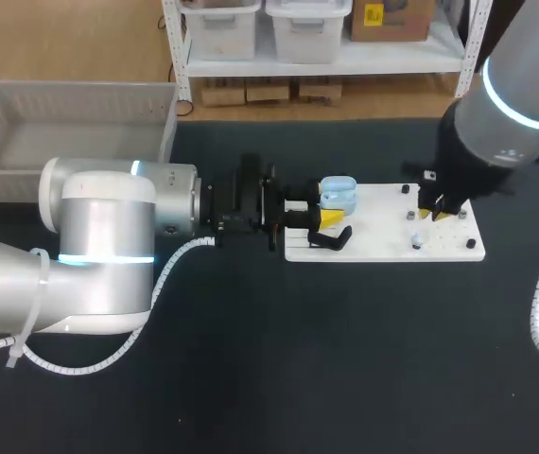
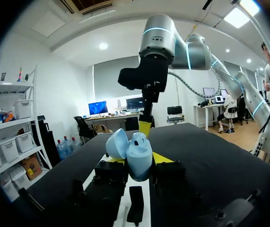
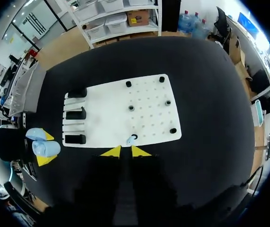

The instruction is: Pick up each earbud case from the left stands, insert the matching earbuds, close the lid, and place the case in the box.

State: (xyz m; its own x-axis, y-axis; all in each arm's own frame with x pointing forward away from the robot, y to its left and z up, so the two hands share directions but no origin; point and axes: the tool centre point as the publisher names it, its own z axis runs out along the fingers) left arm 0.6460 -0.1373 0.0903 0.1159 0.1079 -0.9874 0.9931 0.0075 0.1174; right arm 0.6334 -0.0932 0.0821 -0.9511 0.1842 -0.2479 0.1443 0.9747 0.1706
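Note:
A light blue earbud case [image 1: 339, 196] with its lid open is held over the left end of the white board [image 1: 383, 227], my left gripper [image 1: 324, 210] shut on it. In the left wrist view the case [image 2: 138, 158] sits between the yellow tips, its lid [image 2: 117, 143] tipped back. My right gripper [image 1: 440, 214] hangs above the board's right part; its fingertips stand slightly apart with nothing between them. Seen from the right wrist, a small blue earbud [image 3: 132, 139] lies on the board [image 3: 106, 113] just ahead of that gripper [image 3: 125, 151], and the case [image 3: 43, 147] is off to the side.
Black stands [image 3: 76, 113] line the board's left edge, and small black pegs [image 3: 168, 102] dot its right part. A grey basket [image 1: 24, 132] sits at the table's back left. My left arm [image 1: 99, 246] fills the table's left side.

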